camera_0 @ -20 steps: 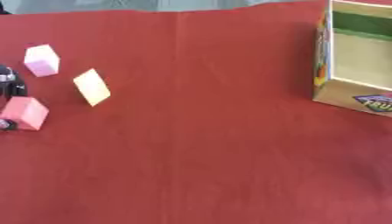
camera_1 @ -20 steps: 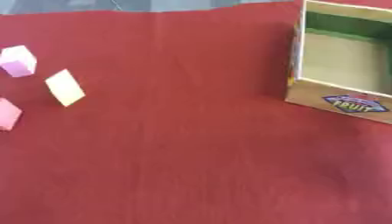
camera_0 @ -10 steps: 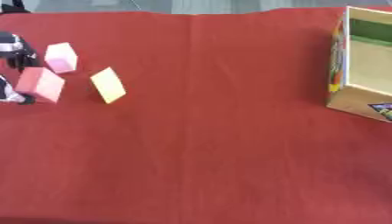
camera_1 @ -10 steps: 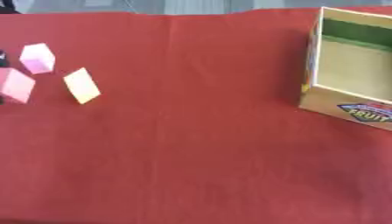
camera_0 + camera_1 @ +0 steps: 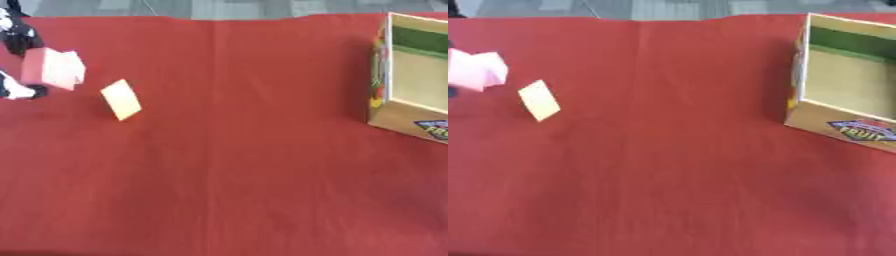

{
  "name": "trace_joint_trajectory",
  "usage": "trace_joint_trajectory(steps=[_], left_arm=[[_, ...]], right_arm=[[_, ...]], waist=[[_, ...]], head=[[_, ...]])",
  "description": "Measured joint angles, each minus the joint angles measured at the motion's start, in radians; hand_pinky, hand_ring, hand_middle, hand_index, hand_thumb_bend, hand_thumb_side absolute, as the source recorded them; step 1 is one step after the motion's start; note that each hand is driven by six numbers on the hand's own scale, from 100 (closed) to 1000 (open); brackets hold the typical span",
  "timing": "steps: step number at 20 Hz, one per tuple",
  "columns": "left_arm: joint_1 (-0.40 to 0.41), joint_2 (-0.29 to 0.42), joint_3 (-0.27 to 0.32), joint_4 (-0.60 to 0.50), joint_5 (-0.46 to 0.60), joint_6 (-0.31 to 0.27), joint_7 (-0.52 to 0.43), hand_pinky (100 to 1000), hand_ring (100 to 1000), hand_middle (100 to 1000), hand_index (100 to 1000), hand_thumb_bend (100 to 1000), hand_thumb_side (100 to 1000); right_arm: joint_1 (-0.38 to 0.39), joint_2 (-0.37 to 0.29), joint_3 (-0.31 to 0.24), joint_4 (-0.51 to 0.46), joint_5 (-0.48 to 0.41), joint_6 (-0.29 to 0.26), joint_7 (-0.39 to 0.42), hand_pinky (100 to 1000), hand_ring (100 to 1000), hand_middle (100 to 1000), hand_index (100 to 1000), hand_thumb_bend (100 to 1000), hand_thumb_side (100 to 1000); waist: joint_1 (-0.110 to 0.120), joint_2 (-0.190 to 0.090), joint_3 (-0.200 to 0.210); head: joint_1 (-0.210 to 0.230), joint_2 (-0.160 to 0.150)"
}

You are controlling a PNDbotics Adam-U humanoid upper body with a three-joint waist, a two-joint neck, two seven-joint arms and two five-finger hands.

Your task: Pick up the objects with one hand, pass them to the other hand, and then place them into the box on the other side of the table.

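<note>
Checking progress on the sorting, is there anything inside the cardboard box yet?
No. In the right eye view the box shows only its bare tan floor and green inner wall, with no block in it.

— What's sitting out there?
— A pink block (image 5: 51,69) is hanging in the left hand (image 5: 17,91), a paler one (image 5: 493,67) just behind. A yellow block (image 5: 121,99) is tilting nearby.
— And the box (image 5: 843,87)?
— Lying open, far right.
</note>
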Motion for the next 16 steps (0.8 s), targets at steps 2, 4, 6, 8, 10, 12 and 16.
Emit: trace_joint_trajectory(steps=[2,4,6,8,10,12,16], left_arm=[[0.006,-0.029,-0.001,-0.003,0.019,0.029,0.034,642,554,412,490,135,100],[0.011,-0.057,-0.006,-0.004,0.024,0.050,0.056,640,552,410,491,123,100],[0.012,-0.085,-0.009,-0.009,0.023,0.063,0.079,638,552,414,494,352,100],[0.020,-0.112,-0.011,-0.027,0.013,0.065,0.109,635,549,411,495,104,100],[0.030,-0.139,-0.015,-0.057,0.005,0.060,0.137,634,548,411,495,100,100],[0.041,-0.165,-0.021,-0.084,0.007,0.056,0.159,632,545,407,495,100,100],[0.053,-0.224,-0.029,-0.124,0.021,0.056,0.195,627,540,400,493,100,100]], right_arm=[[-0.015,-0.019,0.013,0.000,0.005,-0.021,0.014,924,1000,863,953,100,534],[-0.033,-0.045,0.028,0.000,0.014,-0.047,0.027,922,1000,866,952,100,483],[-0.051,-0.076,0.046,0.000,0.026,-0.073,0.040,921,1000,873,951,100,408],[-0.069,-0.107,0.065,0.000,0.038,-0.098,0.054,919,1000,875,951,100,348],[-0.084,-0.141,0.085,0.000,0.049,-0.128,0.075,917,1000,874,949,100,317],[-0.096,-0.176,0.101,0.000,0.057,-0.160,0.095,914,1000,874,945,100,233],[-0.139,-0.245,0.138,0.000,0.080,-0.213,0.132,910,1000,875,941,100,110]], waist=[[-0.003,0.000,-0.001],[-0.004,-0.002,-0.002],[-0.004,-0.005,-0.002],[-0.006,-0.005,-0.002],[-0.010,-0.006,-0.003],[-0.014,-0.007,-0.006],[-0.022,-0.012,-0.008]], head=[[-0.006,0.000],[-0.012,-0.003],[-0.018,-0.004],[-0.022,-0.004],[-0.026,-0.002],[-0.029,0.002],[-0.039,0.007]])
